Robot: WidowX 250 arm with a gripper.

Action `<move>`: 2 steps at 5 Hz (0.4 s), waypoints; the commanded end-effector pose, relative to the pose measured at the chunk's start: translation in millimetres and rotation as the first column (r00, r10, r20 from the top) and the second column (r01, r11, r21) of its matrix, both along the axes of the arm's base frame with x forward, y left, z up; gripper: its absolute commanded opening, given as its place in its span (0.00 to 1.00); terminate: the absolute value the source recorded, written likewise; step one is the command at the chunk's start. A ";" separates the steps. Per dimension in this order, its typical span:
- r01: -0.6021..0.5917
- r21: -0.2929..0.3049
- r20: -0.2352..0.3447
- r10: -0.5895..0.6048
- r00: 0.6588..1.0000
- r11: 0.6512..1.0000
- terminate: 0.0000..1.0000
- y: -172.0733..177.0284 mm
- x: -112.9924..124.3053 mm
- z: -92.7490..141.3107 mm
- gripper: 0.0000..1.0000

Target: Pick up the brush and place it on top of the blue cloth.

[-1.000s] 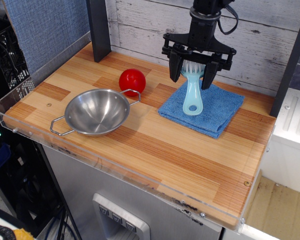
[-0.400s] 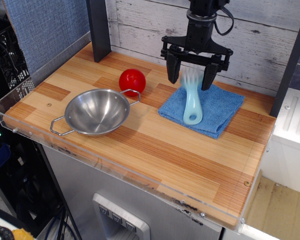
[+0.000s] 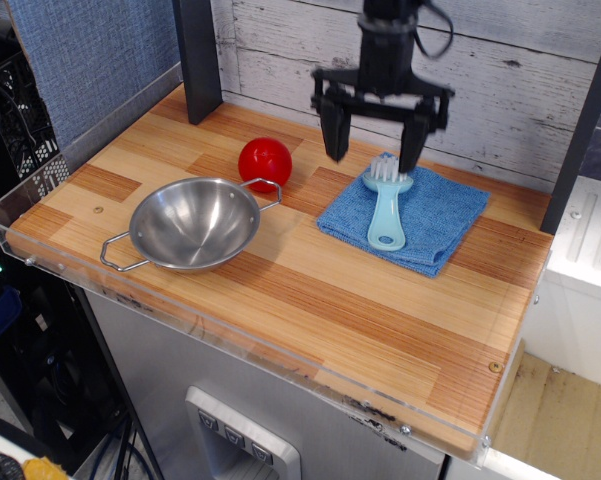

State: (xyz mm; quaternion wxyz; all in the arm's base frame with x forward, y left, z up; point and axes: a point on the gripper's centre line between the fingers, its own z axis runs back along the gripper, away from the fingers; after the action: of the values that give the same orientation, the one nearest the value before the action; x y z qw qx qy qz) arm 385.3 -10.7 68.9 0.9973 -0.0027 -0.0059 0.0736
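The pale mint-blue brush (image 3: 386, 205) lies flat on the blue cloth (image 3: 430, 222), bristle head toward the back wall, handle with its rounded hole pointing to the front. The cloth lies on the wooden table at the right rear. My gripper (image 3: 371, 152) is open and empty. It hangs just above and slightly left of the brush's bristle head, fingers spread wide, not touching the brush.
A red ball (image 3: 265, 163) sits left of the cloth. A steel bowl (image 3: 193, 223) with wire handles stands at the left front. A dark post (image 3: 198, 60) rises at the back left. A clear plastic rim (image 3: 230, 340) edges the table front.
The brush dropped from between the fingers onto the cloth and now lies flat. The gripper shifted a little left, staying open.
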 end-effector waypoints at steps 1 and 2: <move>-0.019 -0.019 0.246 0.023 0.969 1.000 0.00 19.6 -32.8 102.7 1.00; 0.011 -0.013 0.258 -0.008 0.966 1.000 0.00 21.4 -41.2 110.2 1.00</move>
State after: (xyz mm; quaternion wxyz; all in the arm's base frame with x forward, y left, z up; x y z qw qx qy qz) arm 353.4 8.6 157.4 0.9925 -0.0184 -0.1030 0.0632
